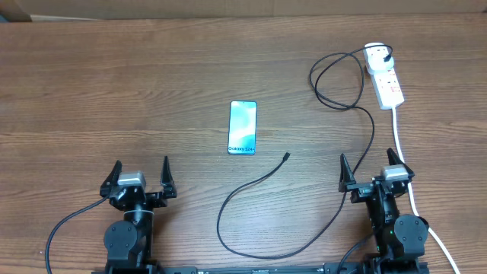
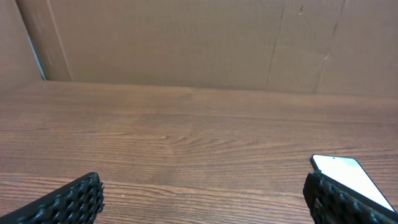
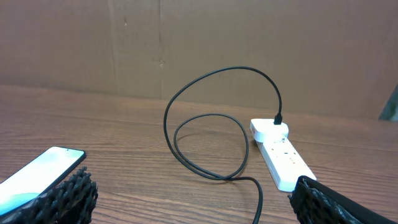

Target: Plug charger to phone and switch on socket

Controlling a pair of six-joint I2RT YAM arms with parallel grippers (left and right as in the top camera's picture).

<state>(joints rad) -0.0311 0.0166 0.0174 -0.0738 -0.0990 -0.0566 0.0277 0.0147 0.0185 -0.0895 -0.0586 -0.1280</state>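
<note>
- Left gripper (image 1: 141,171): jaws spread wide, nothing between them; parked to the robot's side and left of the phone (image 1: 243,128), well apart from it.
- Right gripper (image 1: 366,160): jaws likewise wide apart, nothing held; parked to the robot's side and right of the phone.
- Phone is laid flat, screen up, on the table (image 1: 114,76).
- Charger (image 1: 251,185): its plug tip (image 1: 285,157) lies near the phone's near right corner, not touching and not inserted. The cable loops back toward the robot, then runs right and away to the socket (image 1: 386,76), far right of the phone.
- Charger is judged light and limp. It is best pinched just behind the plug tip, where it is stiff. A grip further back would likely let the tip droop.
- Phone is judged slim and smooth, likely to slide on the wood when the plug is pushed in. It should be braced at its long edges, with the glass kept clear of the fingers.
- Socket is judged light, so it may shift when a switch is pressed.
</note>
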